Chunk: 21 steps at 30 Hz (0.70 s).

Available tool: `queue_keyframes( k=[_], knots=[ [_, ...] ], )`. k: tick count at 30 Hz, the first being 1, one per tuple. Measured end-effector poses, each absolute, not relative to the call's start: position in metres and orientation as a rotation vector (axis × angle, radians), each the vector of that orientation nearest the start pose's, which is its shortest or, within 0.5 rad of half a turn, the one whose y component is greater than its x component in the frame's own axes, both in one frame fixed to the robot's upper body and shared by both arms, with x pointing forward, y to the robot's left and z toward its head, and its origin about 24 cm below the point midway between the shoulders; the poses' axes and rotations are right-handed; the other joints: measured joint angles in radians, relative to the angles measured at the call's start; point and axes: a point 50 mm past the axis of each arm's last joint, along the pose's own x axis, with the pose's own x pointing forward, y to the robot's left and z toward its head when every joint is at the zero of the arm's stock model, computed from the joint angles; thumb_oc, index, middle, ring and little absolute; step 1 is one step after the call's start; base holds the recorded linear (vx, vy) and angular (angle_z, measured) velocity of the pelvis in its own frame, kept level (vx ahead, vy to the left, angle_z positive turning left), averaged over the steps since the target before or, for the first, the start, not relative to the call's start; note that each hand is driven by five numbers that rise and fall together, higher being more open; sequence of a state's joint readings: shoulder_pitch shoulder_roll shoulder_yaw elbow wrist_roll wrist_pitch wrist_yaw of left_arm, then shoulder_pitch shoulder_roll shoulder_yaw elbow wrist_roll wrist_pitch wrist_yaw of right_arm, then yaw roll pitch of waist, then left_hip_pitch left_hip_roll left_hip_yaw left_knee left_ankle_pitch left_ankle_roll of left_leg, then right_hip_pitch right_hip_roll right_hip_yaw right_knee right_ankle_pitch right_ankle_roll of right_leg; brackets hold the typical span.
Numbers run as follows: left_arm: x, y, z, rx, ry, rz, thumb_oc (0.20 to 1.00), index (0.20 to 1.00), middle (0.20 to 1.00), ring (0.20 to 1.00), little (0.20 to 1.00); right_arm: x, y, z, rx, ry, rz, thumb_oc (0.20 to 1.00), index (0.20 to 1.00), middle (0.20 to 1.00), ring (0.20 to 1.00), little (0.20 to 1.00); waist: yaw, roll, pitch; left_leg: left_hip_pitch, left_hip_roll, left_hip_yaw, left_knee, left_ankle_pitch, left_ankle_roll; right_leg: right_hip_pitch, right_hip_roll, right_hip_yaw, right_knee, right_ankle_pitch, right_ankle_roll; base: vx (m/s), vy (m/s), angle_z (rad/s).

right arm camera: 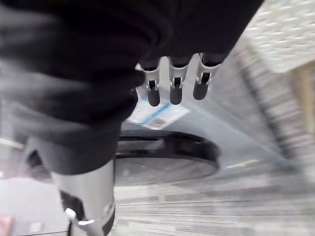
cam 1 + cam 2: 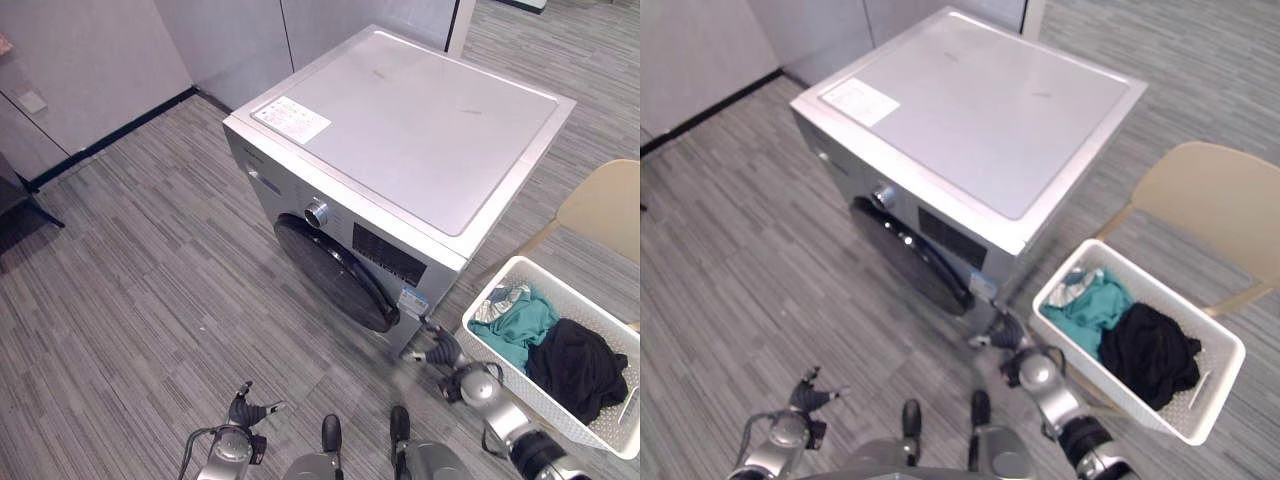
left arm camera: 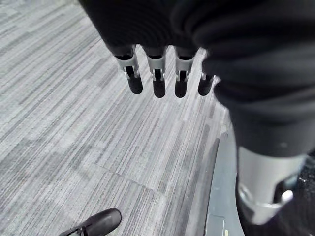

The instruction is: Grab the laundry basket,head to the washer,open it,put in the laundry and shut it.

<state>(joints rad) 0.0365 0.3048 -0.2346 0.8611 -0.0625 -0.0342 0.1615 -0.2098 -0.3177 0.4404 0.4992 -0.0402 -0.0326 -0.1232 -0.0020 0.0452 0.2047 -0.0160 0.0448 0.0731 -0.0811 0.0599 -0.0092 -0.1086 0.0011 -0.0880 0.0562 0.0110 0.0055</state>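
White perforated plastic forms the laundry basket (image 2: 610, 425), seen at the lower right of the head views on a beige chair (image 2: 1210, 200), loaded with a teal garment (image 2: 516, 322) and a black one (image 2: 577, 366). Just left of it, the silver front-loading washer (image 2: 400, 130) is shown at centre with its dark round door (image 2: 335, 275) shut. The right hand (image 2: 443, 350) is held with fingers straight and relaxed near the door's lower edge, grasping nothing. The left hand (image 2: 250, 410), likewise loosely extended, is seen at the bottom left. Grey striped carpet (image 2: 130, 280) covers the floor; pale wall panels (image 2: 90, 60) line the upper left.
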Motion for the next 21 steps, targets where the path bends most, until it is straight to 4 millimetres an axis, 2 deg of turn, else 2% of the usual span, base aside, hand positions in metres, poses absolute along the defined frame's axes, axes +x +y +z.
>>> queue_keyframes(
  k=[2, 7, 12, 15, 18, 20, 21],
  knots=[
    [0.147, 0.229, -0.127, 0.384, 0.868, 0.09, 1.0, 1.0, 1.0, 1.0, 1.0, 0.276, -0.138, -0.016, -0.545, 0.216, 0.297, 1.0, 1.0, 1.0, 1.0, 1.0, 0.009, 0.012, -0.009, 0.0, 0.0, 0.001, 0.0, -0.001, -0.002, 0.029, 0.002, -0.003, -0.063, 0.033, 0.001, 0.02, 0.003, 0.0],
    [0.147, 0.229, -0.127, 0.395, 0.864, 0.101, 1.0, 1.0, 1.0, 1.0, 1.0, 0.277, -0.139, -0.016, -0.548, 0.215, 0.284, 1.0, 1.0, 1.0, 1.0, 1.0, 0.033, 0.012, -0.016, -0.004, -0.003, 0.0, 0.0, -0.001, -0.002, 0.048, 0.0, -0.009, -0.105, 0.056, 0.004, 0.0, 0.006, 0.0],
    [0.146, 0.23, -0.127, 0.403, 0.864, 0.116, 1.0, 1.0, 1.0, 1.0, 1.0, 0.279, -0.141, -0.015, -0.549, 0.209, 0.248, 1.0, 1.0, 1.0, 1.0, 1.0, 0.035, 0.005, -0.021, -0.025, -0.009, -0.005, -0.003, 0.003, -0.007, 0.045, -0.005, -0.014, -0.134, 0.071, 0.012, -0.03, 0.022, 0.06],
    [0.147, 0.231, -0.125, 0.407, 0.853, 0.123, 1.0, 1.0, 1.0, 1.0, 1.0, 0.282, -0.14, -0.015, -0.537, 0.204, 0.198, 1.0, 1.0, 1.0, 1.0, 1.0, 0.046, -0.009, -0.021, -0.075, -0.011, -0.008, 0.0, 0.018, -0.008, -0.006, -0.006, -0.017, -0.133, 0.085, 0.015, -0.19, 0.017, 0.02],
    [0.166, 0.233, -0.116, 0.415, 0.793, 0.123, 1.0, 1.0, 1.0, 1.0, 1.0, 0.294, -0.131, -0.014, -0.518, 0.212, 0.165, 1.0, 1.0, 1.0, 1.0, 1.0, 0.058, -0.029, 0.002, -0.147, -0.011, -0.009, 0.0, 0.043, -0.011, -0.079, -0.006, -0.019, -0.131, 0.106, 0.016, -0.14, 0.018, 0.01],
    [0.183, 0.23, -0.108, 0.415, 0.743, 0.119, 1.0, 1.0, 1.0, 1.0, 1.0, 0.302, -0.127, -0.009, -0.498, 0.209, 0.149, 1.0, 1.0, 1.0, 1.0, 1.0, 0.085, -0.03, 0.034, -0.176, -0.011, -0.017, 0.009, 0.051, -0.012, -0.1, -0.008, -0.027, -0.131, 0.116, 0.013, -0.1, 0.03, 0.09],
    [0.193, 0.229, -0.103, 0.428, 0.709, 0.113, 1.0, 1.0, 1.0, 1.0, 1.0, 0.314, -0.126, -0.001, -0.492, 0.193, 0.129, 1.0, 1.0, 1.0, 1.0, 1.0, 0.09, -0.029, 0.053, -0.205, -0.013, -0.021, 0.024, 0.047, -0.017, -0.119, -0.009, -0.029, -0.133, 0.117, 0.013, -0.06, 0.019, 0.16]
  ],
)
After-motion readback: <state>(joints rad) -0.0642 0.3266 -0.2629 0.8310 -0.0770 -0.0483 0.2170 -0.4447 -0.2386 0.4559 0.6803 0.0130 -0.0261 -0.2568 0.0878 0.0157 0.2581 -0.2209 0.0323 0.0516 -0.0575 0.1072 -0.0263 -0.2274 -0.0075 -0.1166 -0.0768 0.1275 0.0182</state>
